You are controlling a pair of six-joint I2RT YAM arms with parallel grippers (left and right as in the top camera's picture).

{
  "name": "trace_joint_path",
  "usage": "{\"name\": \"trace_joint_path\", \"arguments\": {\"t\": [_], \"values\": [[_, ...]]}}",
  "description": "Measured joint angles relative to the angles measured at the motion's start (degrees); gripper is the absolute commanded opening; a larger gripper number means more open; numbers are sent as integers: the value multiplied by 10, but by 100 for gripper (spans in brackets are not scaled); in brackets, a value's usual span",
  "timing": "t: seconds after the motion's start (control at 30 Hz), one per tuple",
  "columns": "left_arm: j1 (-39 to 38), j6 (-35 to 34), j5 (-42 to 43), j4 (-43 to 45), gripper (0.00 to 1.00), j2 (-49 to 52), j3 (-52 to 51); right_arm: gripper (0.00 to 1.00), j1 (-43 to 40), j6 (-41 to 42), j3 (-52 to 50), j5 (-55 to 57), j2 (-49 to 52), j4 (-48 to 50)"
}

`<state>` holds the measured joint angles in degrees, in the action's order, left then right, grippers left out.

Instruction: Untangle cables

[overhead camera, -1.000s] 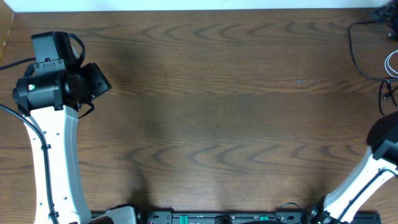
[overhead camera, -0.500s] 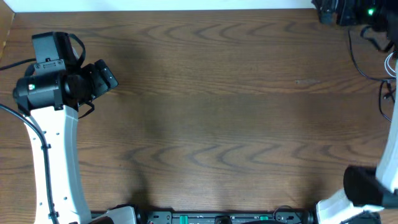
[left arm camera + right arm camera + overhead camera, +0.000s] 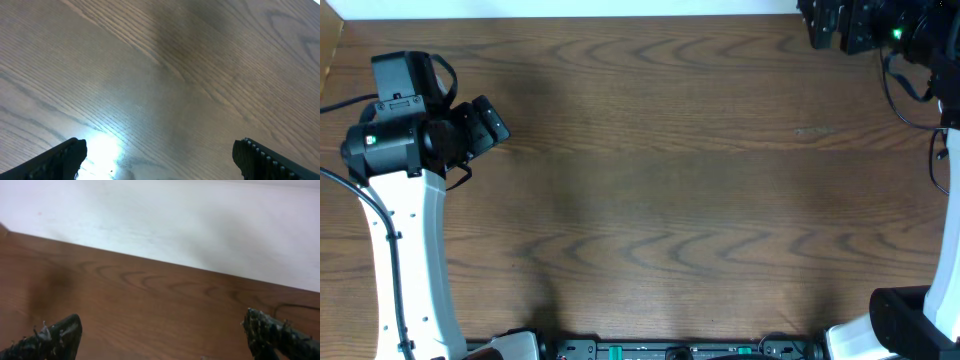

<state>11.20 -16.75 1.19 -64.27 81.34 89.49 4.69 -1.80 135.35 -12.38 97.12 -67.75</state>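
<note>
I could read no lettering, number, brand, label or sign in any view. The wooden table (image 3: 670, 180) bore only its grain. The black housing of my left arm (image 3: 392, 140) showed no legible marking. Any marks on the bar at the table's near edge (image 3: 670, 352) were too small for me to make out.

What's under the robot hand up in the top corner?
Mostly bare wooden table, right by its back edge. A thin black cable runs out from under the arm behind the right hand. The arm covers the cable's top part.
</note>
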Motion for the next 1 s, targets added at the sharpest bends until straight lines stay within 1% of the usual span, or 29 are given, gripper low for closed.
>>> {"name": "trace_joint_path", "arguments": {"t": [0.17,0.4,0.5,0.63,0.7,0.73,0.77,0.8,0.83,0.9,1.0], "values": [[0,0,0,0,98,0,0,99,0,-4,0,25,0,1],[0,0,0,0,98,0,0,99,13,-5,0,105,0,6],[0,0,0,0,98,0,0,99,15,-5,0,117,-3,11],[0,0,0,0,97,0,0,99,12,-5,-34,125,-36,57],[0,0,0,0,98,0,0,99,9,-5,-84,127,-72,108],[0,0,0,0,98,0,0,99,8,-5,-127,127,-104,142],[0,0,0,0,98,0,0,99,3,-3,-199,126,-151,204],[0,0,0,0,98,0,0,99,-1,-2,-245,125,-179,252],[0,0,0,1,98,0,0,99,-10,3,-340,120,-233,320],[0,0,0,-1,98,0,0,99,-23,17,-449,118,-290,418],[0,0,0,-1,98,0,0,99,-40,45,-610,117,-373,520]]}}
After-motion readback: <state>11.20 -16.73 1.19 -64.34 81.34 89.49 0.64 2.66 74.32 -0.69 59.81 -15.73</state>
